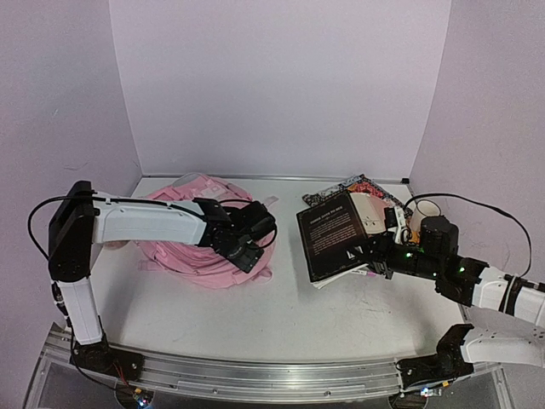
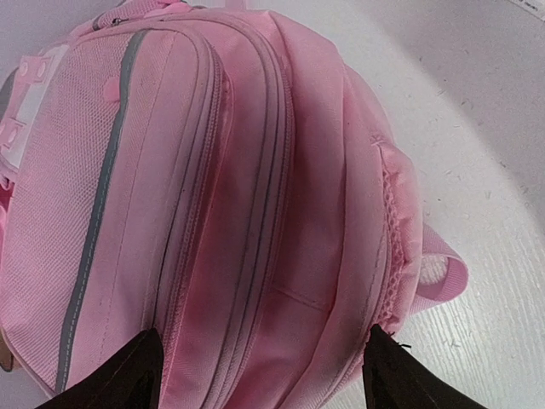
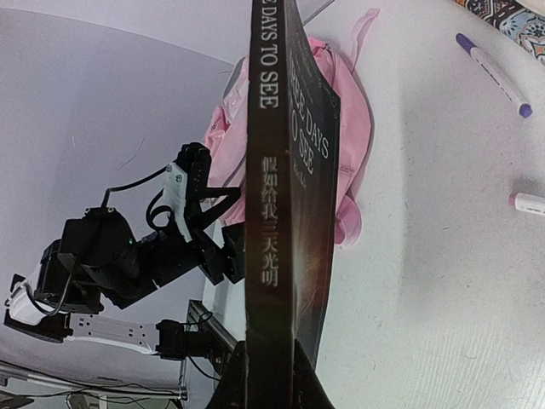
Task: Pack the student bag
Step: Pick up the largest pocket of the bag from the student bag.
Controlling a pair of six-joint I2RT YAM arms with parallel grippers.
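The student bag (image 1: pixel 192 243) is a big pink backpack lying flat on the left half of the table. In the left wrist view the student bag (image 2: pixel 238 187) fills the frame, its zip lines running lengthwise. My left gripper (image 1: pixel 249 245) hovers over the bag's right end. Seen from its own wrist, the left gripper (image 2: pixel 264 379) stands open, with pink fabric spanning the gap between the fingertips (image 2: pixel 128 379). A black book (image 1: pixel 334 235) is held upright on the right side by my right gripper (image 1: pixel 377 251). That right gripper (image 3: pixel 271 383) is shut on the book's spine (image 3: pixel 268 213).
Behind the book lies a pile of patterned and pale items (image 1: pixel 364 194), with a white round object (image 1: pixel 426 207) beside it. Two marker pens (image 3: pixel 492 73) (image 3: pixel 528 203) lie on the table. Walls close off the back and both sides.
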